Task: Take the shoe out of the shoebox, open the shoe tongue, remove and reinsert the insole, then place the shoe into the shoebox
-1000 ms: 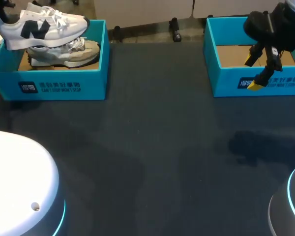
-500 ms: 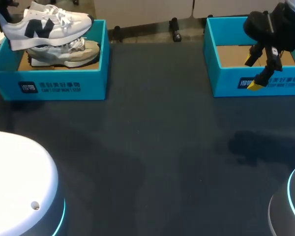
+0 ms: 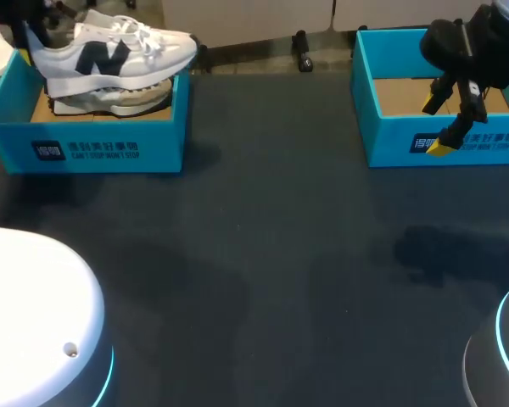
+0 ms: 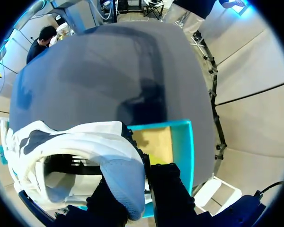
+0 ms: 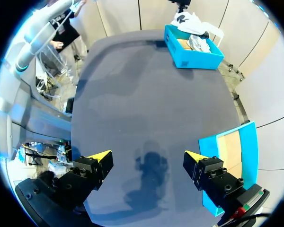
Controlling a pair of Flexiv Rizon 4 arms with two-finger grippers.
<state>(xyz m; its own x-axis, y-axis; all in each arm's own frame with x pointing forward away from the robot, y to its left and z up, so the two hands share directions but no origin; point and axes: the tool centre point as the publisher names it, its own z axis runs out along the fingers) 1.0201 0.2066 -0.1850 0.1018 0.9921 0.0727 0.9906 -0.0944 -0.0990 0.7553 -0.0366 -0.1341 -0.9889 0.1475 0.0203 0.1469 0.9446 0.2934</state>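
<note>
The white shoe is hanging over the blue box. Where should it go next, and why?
Probably swing the white sneaker clear of the left shoebox and lower it onto the table. The left gripper holds it by the heel above the box, where a second shoe lies; tongue work likely needs support.

The head view looks down on the desk [image 3: 280, 254] from behind; the left wrist view sits close above the left shoebox [image 4: 184, 156], which the right wrist view sees far off
</note>
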